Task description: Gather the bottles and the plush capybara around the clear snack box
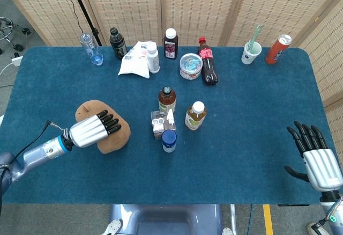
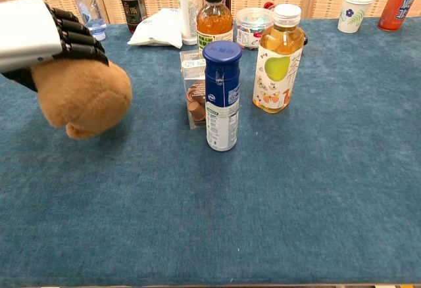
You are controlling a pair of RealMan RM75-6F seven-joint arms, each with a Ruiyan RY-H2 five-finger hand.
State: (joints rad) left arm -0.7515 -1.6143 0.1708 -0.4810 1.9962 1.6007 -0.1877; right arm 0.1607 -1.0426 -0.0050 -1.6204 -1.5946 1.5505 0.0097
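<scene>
My left hand (image 1: pixel 94 130) grips the brown plush capybara (image 1: pixel 115 141) from above and holds it just above the cloth, left of the bottle cluster. In the chest view the left hand (image 2: pixel 39 35) covers the top of the capybara (image 2: pixel 82 104). The clear snack box (image 1: pixel 159 123) stands mid-table, ringed by an amber bottle (image 1: pixel 166 99), an apple-label bottle (image 1: pixel 195 115) and a blue bottle (image 1: pixel 169 140). The same snack box (image 2: pixel 193 91) shows in the chest view behind the blue bottle (image 2: pixel 222 97). My right hand (image 1: pixel 316 160) hangs open near the table's front right corner, holding nothing.
Along the back edge stand a clear bottle (image 1: pixel 90 47), a dark bottle (image 1: pixel 117 43), a white bag (image 1: pixel 135 59), a white bottle (image 1: pixel 153 57), a juice bottle (image 1: pixel 170 43), a round tub (image 1: pixel 191 66), a cola bottle (image 1: pixel 207 62), a paper cup (image 1: pixel 251 51) and a red can (image 1: pixel 278 49).
</scene>
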